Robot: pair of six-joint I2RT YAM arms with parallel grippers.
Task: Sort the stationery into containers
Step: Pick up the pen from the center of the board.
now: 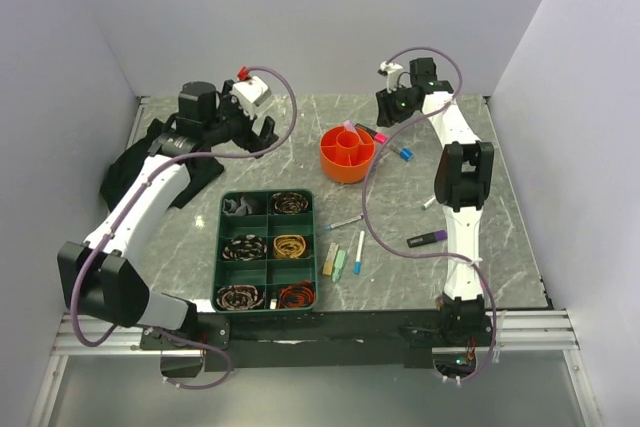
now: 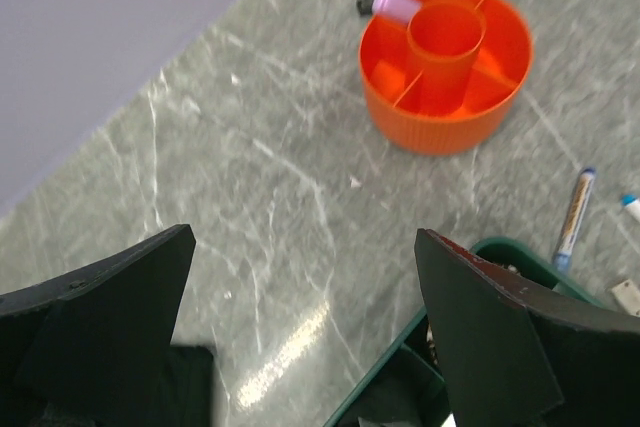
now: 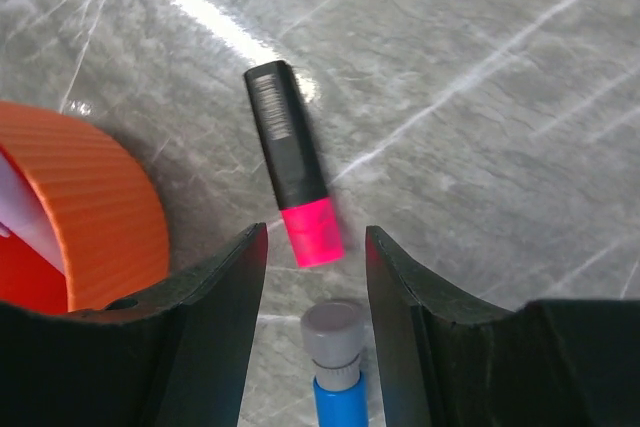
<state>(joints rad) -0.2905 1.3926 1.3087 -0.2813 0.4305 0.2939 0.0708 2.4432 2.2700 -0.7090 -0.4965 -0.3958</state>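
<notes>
right tool (image 3: 316, 239) released, its fingers flanking the pink-tipped black marker (image 3: 288, 162) (orange pot (image 3: 100, 212) to its left); left tool (image 2: 305, 242) released wide, empty.

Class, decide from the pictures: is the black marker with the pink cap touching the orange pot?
Apart. The right wrist view shows a strip of bare table between the black marker and the ribbed wall of the orange pot.

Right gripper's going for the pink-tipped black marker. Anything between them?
Nothing covers the pink-tipped black marker; the open right gripper hangs over its pink end. A grey-capped blue marker also lies between the fingers, close beside it, and might get caught too.
</notes>
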